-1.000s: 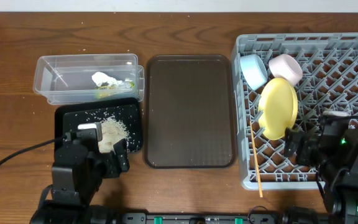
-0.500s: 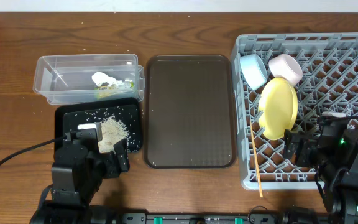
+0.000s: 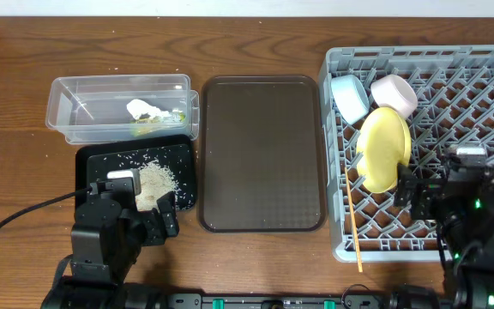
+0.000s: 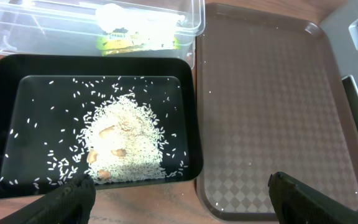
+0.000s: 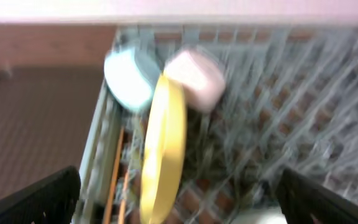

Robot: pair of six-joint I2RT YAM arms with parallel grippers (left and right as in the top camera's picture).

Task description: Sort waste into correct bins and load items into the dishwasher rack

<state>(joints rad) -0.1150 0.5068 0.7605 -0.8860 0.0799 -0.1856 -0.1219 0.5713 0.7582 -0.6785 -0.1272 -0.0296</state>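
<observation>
Dark wood table (image 3: pixel 24 51), seen from above and from both wrists. At the near edge, left gripper (image 4: pixel 188 200), fingers spread wide and holding nothing, above the near rim of the shallow black tray (image 3: pixel 88 163). On the opposite side, right gripper (image 5: pixel 179 199), likewise wide apart and empty, over the near part of the grey dishwasher rack (image 3: pixel 487 77); wrist view there badly blurred. Inside the black tray, a heap of white rice (image 3: pixel 155 178) with stray grains scattered around it. Between black tray and rack, the larger brown serving tray (image 3: pixel 262 154). Along the rack's left edge, wooden chopsticks (image 3: pixel 351 215), near ends poking past the front wall. Just right of them, yellow plate (image 3: pixel 384 148) standing on edge among the pegs. Farther back, just beyond the black tray, clear tub (image 3: pixel 67 112) with crumpled white tissue (image 3: pixel 140 108) and green-yellow wrapper (image 3: pixel 148 126) together at its right end. At the rack's far-left corner, light blue bowl (image 3: pixel 349 96) and pale pink bowl (image 3: pixel 394 93), side by side, both tipped on edge.
</observation>
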